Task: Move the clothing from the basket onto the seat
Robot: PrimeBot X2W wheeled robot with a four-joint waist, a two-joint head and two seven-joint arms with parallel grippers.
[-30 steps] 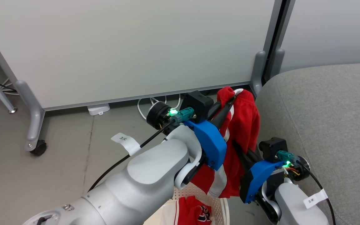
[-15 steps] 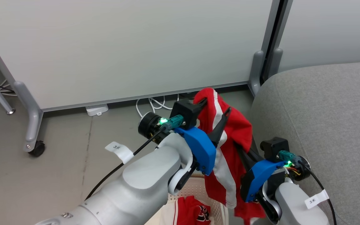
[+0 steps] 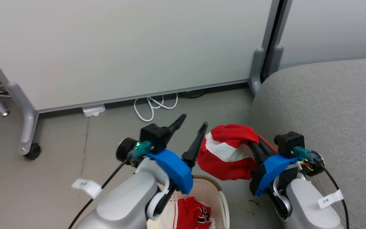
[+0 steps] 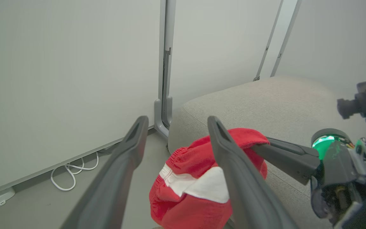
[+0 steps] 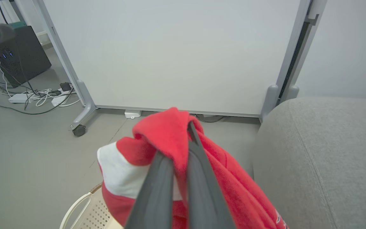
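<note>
Garment (image 3: 230, 152): soft, light, limp. Your right fingers (image 5: 199, 165) pinch one red fold above the basket (image 3: 216, 184), beside the seat (image 3: 329, 105); left fingers (image 4: 233, 168) stand spread, empty. Take hold at bunched fabric, not trim.

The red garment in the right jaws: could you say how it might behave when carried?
Probably floppy: the red garment sags in folds from the shut right jaws. Likely light, since one pinched edge holds it up.

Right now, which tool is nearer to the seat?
Right. The right tool, shut on the red garment, is beside the seat; the left tool is farther, across the garment.
</note>
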